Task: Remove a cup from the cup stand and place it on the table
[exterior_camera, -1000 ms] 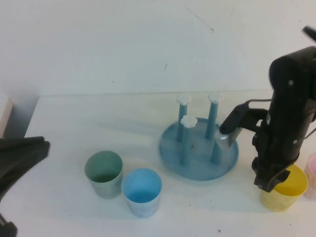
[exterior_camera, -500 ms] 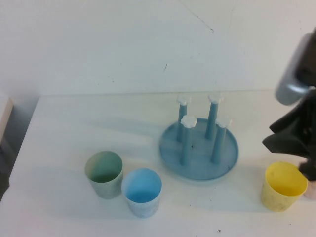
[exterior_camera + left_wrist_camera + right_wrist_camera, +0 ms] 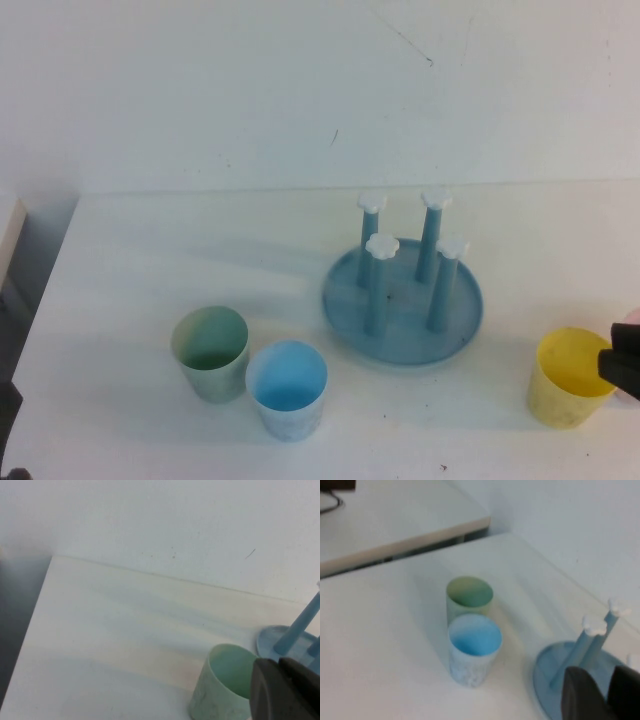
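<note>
The yellow cup (image 3: 570, 378) stands upright on the white table (image 3: 150, 270), to the right of the cup stand. The blue cup stand (image 3: 403, 300) holds no cups; all its white-capped pegs are bare. It also shows in the right wrist view (image 3: 551, 677) and the left wrist view (image 3: 277, 636). Only a black part of my right arm (image 3: 624, 368) shows at the right edge, just beside the cup. My right gripper (image 3: 609, 673) is empty, fingers a little apart. My left gripper (image 3: 281, 663) is shut and empty, near the pale green cup.
A pale green cup (image 3: 210, 352) and a light blue cup (image 3: 288, 388) stand side by side at the front left, and show in the right wrist view too. A pink object (image 3: 630, 325) sits at the right edge. A second table (image 3: 395, 515) lies beyond the left side.
My right arm has drawn back from the yellow cup and almost left the high view. The cup stays upright on the table. My left arm's dark shape now shows only low at the left edge.
</note>
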Controlling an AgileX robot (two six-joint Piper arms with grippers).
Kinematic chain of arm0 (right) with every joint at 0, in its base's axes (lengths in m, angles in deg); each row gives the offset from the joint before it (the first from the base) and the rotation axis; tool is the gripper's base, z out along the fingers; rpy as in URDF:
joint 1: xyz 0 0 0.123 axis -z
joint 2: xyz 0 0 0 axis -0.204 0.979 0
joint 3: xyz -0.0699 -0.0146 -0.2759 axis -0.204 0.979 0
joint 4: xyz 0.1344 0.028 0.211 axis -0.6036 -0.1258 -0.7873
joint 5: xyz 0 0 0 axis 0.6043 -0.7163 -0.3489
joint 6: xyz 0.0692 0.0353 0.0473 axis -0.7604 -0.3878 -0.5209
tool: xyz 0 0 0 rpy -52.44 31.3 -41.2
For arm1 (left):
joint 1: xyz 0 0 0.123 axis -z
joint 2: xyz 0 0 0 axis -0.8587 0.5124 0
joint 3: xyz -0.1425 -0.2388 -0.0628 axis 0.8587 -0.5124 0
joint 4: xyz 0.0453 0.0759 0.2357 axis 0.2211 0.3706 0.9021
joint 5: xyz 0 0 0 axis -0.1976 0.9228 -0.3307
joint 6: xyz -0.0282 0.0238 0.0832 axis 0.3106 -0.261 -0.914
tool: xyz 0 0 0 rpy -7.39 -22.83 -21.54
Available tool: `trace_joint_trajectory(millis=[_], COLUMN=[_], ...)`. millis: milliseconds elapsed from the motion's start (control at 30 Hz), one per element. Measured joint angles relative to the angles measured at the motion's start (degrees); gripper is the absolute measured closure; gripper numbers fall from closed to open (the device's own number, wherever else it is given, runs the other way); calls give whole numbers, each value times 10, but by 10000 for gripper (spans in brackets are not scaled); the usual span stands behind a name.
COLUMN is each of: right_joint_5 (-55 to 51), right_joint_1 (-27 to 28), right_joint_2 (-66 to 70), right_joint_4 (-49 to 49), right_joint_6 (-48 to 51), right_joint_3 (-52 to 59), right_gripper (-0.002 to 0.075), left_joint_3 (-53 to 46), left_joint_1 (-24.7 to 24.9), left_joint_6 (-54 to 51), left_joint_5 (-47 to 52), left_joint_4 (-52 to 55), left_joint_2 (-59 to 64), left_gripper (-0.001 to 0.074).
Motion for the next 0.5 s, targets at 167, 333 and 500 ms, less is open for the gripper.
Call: trace_joint_trajectory(millis=[167, 333, 500], right_joint_5=[66, 86, 96], right_joint_1=[0, 0, 0], right_joint_2=[-35, -35, -35], right_joint_4=[-156, -223, -232], right_joint_6=[109, 161, 174], right_joint_3=[58, 75, 86], right_gripper=[607, 610, 610], left_joint_3=[-20, -31, -34], left_joint_1=[0, 0, 0], left_joint_6=[-1, -1, -1], left_joint_5=[-1, 25, 74], left_joint_4=[-7, -9, -9], left_joint_2=[0, 0, 0], left_gripper=[736, 736, 736])
